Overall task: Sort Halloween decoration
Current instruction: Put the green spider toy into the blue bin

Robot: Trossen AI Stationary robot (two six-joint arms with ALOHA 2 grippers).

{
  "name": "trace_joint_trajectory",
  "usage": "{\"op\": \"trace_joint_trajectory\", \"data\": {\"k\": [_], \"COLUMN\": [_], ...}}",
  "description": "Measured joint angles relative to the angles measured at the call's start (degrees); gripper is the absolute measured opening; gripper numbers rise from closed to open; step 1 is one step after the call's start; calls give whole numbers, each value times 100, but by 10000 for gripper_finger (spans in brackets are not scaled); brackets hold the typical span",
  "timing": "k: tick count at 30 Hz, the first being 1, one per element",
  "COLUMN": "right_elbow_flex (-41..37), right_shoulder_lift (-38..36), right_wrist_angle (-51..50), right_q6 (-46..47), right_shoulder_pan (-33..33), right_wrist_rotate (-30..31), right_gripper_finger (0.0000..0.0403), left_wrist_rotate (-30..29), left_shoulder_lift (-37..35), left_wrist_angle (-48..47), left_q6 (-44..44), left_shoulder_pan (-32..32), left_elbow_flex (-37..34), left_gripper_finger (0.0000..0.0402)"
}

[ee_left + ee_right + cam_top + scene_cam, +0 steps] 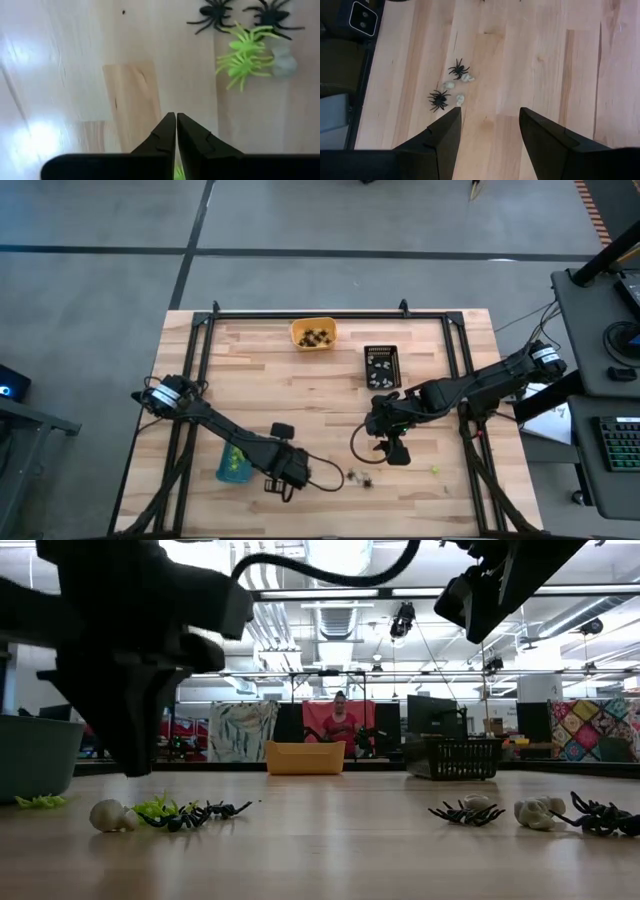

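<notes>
Left hand pinched shut, a green sliver showing beneath — spiders look feather-light, springy; grab the body. Right hand hovers open.

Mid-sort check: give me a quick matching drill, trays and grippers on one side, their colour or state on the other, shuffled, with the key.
Things:
1. Tray at the table's far edge
2. Basket tray beside it
3. Left gripper
4. Right gripper

States:
A. open, above black spiders and whitish trinkets
B. black
C. orange
D. shut, near lime-green spiders

Pairs: 1-C, 2-B, 3-D, 4-A
</notes>
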Motion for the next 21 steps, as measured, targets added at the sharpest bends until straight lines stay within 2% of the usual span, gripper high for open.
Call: {"op": "trace_joint_trajectory", "data": {"k": [3, 8, 15, 21], "right_elbow_flex": [0, 0, 0, 0], "right_shoulder_lift": [0, 0, 0, 0], "right_wrist_angle": [3, 104, 132, 133], "right_q6": [2, -43, -10, -4], "right_shoulder_pan": [0, 0, 0, 0], "right_wrist_rotate": [-1, -1, -1, -1], "right_gripper_finger": [194, 194, 194, 194], "left_wrist_rotate": [171, 400, 842, 891], "left_shoulder_lift": [0, 0, 0, 0], "left_wrist_angle": [-330, -987, -860, -685], "left_q6": [-236, -1173, -1680, -1804], "left_shoulder_pan": [13, 44, 60, 86], "left_elbow_flex": [39, -45, -139, -272], "left_gripper_finger": [0, 0, 0, 0]}}
